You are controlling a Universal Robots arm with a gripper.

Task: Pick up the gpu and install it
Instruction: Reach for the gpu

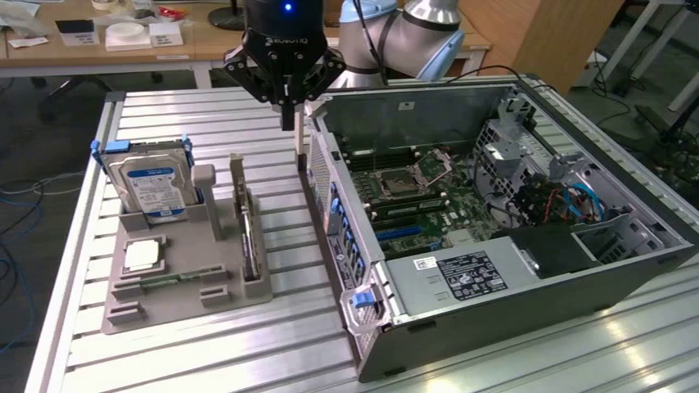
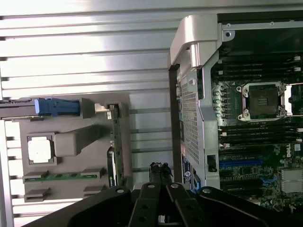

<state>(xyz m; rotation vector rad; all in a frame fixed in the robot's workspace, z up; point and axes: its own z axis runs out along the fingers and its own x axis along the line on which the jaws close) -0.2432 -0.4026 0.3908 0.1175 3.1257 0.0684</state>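
Note:
The gpu stands on edge in a slot of the grey holder; it is a thin dark card with a pale metal bracket at its far end. In the wrist view the gpu appears edge-on beside the holder's wall. My gripper hangs shut above the table strip between the holder and the open computer case, near the case's rear corner. It is apart from the card, and I see nothing between the fingers. In the wrist view the gripper has its fingertips pressed together.
The holder also carries a silver hard drive with a blue label, a processor chip and a green memory stick. Inside the case lies the motherboard with a blue card slot. A desk stands behind the table.

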